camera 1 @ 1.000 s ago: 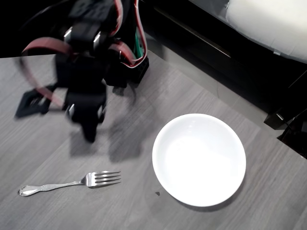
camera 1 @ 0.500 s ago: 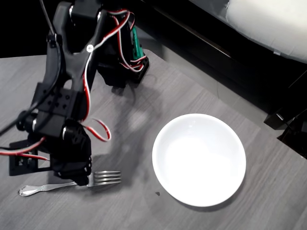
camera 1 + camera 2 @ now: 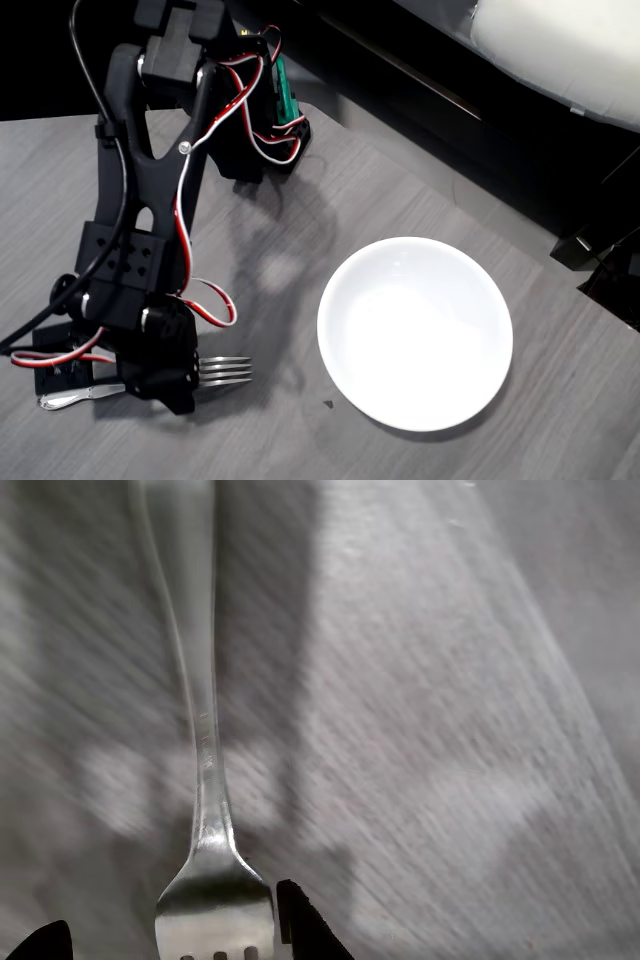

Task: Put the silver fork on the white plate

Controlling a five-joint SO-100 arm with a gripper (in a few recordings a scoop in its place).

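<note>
While the tool (image 3: 165, 938) is spread astride the silver fork's (image 3: 205, 780) neck, handle's pointed away from the white plate (image 3: 415, 333), tines twd it.

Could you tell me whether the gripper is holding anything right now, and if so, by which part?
Nothing is held yet. The gripper is open, its fingertips either side of the silver fork near the base of the tines.

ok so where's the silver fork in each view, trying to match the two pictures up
Overhead view: the silver fork lies at lower left on the grey table, tines pointing right toward the white plate, its middle covered by the black arm.
Wrist view: the fork runs up the left-centre, tines at the bottom edge between the dark tips of the pincer.
Shared landmark: the fork's neck, where handle meets tines.
</note>
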